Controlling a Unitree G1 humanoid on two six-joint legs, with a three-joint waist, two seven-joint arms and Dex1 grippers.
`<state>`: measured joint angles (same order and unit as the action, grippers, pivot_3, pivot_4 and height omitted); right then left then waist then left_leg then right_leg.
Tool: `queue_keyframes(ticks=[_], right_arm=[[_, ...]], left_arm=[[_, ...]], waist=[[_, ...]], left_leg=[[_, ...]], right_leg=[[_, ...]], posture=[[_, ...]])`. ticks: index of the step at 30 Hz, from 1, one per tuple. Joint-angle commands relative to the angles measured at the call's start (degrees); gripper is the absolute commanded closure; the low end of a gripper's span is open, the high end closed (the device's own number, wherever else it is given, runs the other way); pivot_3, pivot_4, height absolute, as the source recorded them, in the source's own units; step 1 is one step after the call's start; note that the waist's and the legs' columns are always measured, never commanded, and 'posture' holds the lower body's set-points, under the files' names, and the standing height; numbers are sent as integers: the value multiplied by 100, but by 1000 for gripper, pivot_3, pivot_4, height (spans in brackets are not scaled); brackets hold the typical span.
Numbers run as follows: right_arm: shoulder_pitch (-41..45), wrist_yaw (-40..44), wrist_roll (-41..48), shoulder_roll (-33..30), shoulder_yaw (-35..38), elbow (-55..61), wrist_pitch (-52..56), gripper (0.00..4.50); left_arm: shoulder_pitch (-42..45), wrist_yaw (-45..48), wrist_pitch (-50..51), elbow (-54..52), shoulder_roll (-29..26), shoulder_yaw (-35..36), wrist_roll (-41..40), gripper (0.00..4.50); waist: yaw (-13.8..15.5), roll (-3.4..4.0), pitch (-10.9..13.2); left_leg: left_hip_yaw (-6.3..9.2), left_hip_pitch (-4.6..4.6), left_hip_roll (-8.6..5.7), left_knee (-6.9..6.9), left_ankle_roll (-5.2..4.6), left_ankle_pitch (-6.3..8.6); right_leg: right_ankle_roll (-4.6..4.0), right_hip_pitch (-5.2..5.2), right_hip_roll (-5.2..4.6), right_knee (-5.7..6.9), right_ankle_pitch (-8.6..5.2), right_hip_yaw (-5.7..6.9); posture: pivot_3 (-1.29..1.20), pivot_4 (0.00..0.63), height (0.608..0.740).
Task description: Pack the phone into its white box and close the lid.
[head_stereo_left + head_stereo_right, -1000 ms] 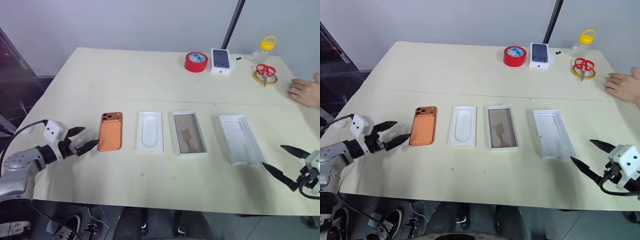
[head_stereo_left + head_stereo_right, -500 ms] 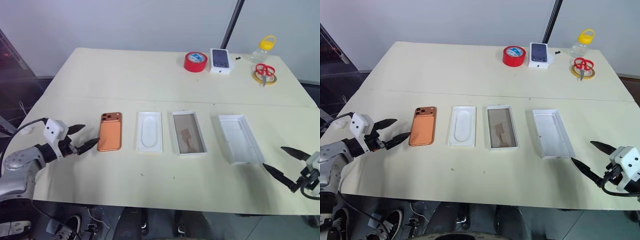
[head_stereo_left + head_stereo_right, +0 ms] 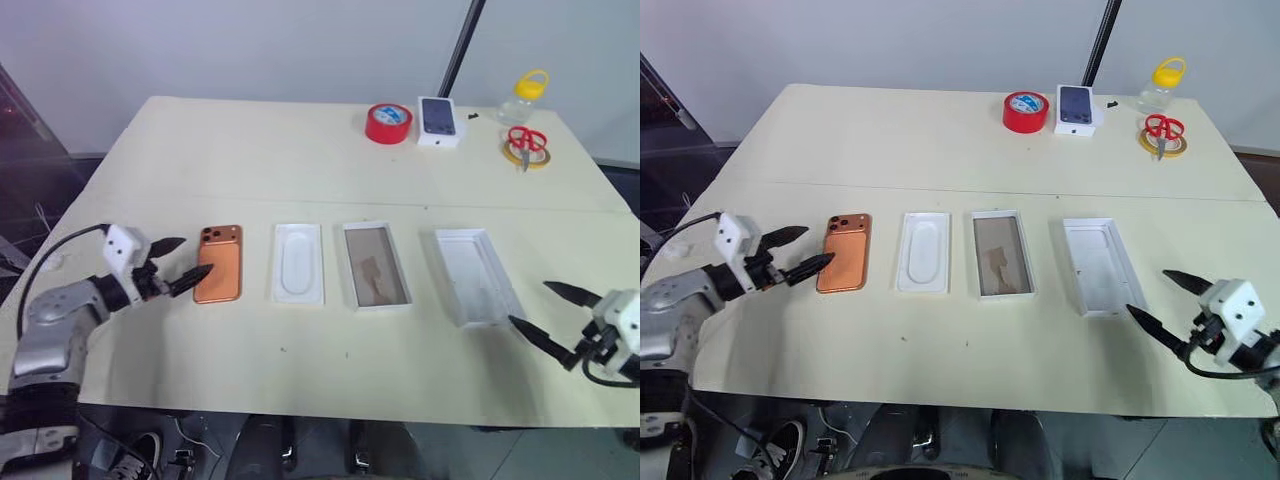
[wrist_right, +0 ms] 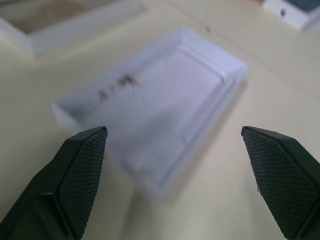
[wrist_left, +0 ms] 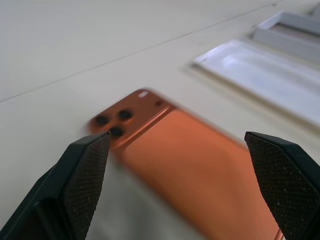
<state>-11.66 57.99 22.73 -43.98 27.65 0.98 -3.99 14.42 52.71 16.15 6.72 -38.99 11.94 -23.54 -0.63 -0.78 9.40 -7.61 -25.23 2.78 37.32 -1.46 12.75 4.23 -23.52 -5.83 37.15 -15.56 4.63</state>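
The copper-orange phone [image 3: 220,263] lies camera side up at the left of a row on the cream table. To its right lie a thin white insert [image 3: 299,263], the white box [image 3: 376,265] with a brownish floor, and the lid [image 3: 476,277], hollow side up. My left gripper [image 3: 195,256] is open, its fingertips at the phone's left edge; the left wrist view has the phone [image 5: 200,170] between and just beyond the fingers. My right gripper [image 3: 528,303] is open, close to the lid's near right corner, with the lid [image 4: 165,100] ahead of it.
At the table's far side stand a red tape roll [image 3: 389,124], a small white box with a dark phone picture [image 3: 439,121], scissors on a yellow tape ring [image 3: 527,146] and a yellow-capped bottle [image 3: 527,95]. A black pole [image 3: 455,50] rises behind them.
My left gripper has moved right, up to the phone's edge. My right gripper has moved left towards the lid. A person's hand at the far right edge has withdrawn.
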Motion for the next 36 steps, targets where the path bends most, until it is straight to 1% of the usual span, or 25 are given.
queue_keyframes(ticks=[1,2,4,6,9,13,16,23,25,28,29,30,31,33,35,36], right_arm=[[367,-191,48,-10,-365,640,250,10],[516,-240,22,9,-532,765,327,10],[919,-301,-116,42,-1003,992,434,10],[1335,-355,-268,109,-1442,1112,478,10],[1748,-444,-270,225,-1764,1175,625,10],[1899,-492,-352,292,-1953,1148,631,10],[1842,-509,-360,289,-1961,1148,599,10],[1746,-615,-462,344,-2050,1285,569,10],[1747,-657,-494,352,-2060,1319,559,10],[1733,-692,-500,350,-2053,1377,581,0],[1716,-698,-501,349,-2045,1400,586,0],[1696,-702,-504,346,-2039,1424,591,0],[1676,-707,-510,342,-2036,1447,592,0],[1644,-714,-513,337,-2034,1478,596,0],[1605,-690,-531,326,-2046,1486,578,0],[1569,-638,-537,305,-2083,1506,575,0]], left_arm=[[295,-443,945,-637,115,-234,-150,0],[362,-498,1201,-704,160,-257,-250,0],[752,-693,2814,-832,279,-362,-880,0],[1046,-665,3983,-880,365,-541,-1347,0],[1361,-1072,4732,-783,545,-615,-1381,0],[1684,-1565,5372,-604,797,-733,-1269,0],[1897,-1861,5744,-439,1055,-687,-1284,0],[2142,-2341,6221,3,1812,-523,-1287,0],[2113,-2443,6246,77,1922,-534,-1226,0],[2057,-2495,6220,196,1989,-506,-1192,778],[2045,-2549,6259,244,2062,-400,-1220,1313],[2027,-2570,6297,253,2093,-367,-1229,1662],[1996,-2615,6320,253,2133,-336,-1224,2149],[1939,-2642,6358,222,2170,-313,-1229,3260],[1922,-2706,6376,230,2234,-227,-1224,4268],[1938,-2717,6410,221,2261,-193,-1248,4393]], waist=[[-5,0,0],[-14,0,0],[-19,0,0],[-15,-1,1],[-2,-4,2],[31,-10,6],[39,-10,5],[113,-7,3],[141,-5,1],[145,-2,-1],[142,-2,-1],[140,-2,-1],[142,-2,-1],[141,-2,-1],[139,-2,-1],[141,-3,-2]], left_leg=[[0,0,0,0,-1,-1],[0,0,0,0,-1,-2],[0,0,3,1,0,-4],[1,0,5,9,1,-6],[1,-1,1,12,1,-6],[2,-4,-5,14,26,-21],[3,-2,-6,21,20,-18],[4,1,-6,29,26,-21],[5,1,-6,36,25,-20],[5,2,-9,42,21,-17],[5,2,-9,43,20,-17],[6,2,-9,43,20,-16],[6,2,-9,43,20,-16],[7,2,-8,43,18,-15],[7,2,-8,44,16,-13],[7,2,-8,44,15,-13]], right_leg=[[0,0,2,0,0,0],[5,0,4,3,2,0],[22,0,13,4,11,1],[27,0,23,11,12,8],[34,2,34,13,10,9],[43,4,34,15,11,11],[44,10,33,14,11,11],[44,16,32,15,11,11],[44,21,31,15,11,11],[44,27,27,13,10,11],[44,27,27,13,10,12],[44,28,27,13,10,11],[44,27,27,13,10,11],[43,27,27,14,10,12],[43,28,27,13,10,12],[43,28,26,13,10,12]], posture=[[0,150,733],[0,150,733],[0,150,733],[0,150,733],[0,150,733],[0,150,733],[0,150,733],[0,150,733],[0,150,733],[0,150,733],[0,150,733],[0,150,733],[0,150,733],[0,150,733],[0,150,733],[0,150,733]])
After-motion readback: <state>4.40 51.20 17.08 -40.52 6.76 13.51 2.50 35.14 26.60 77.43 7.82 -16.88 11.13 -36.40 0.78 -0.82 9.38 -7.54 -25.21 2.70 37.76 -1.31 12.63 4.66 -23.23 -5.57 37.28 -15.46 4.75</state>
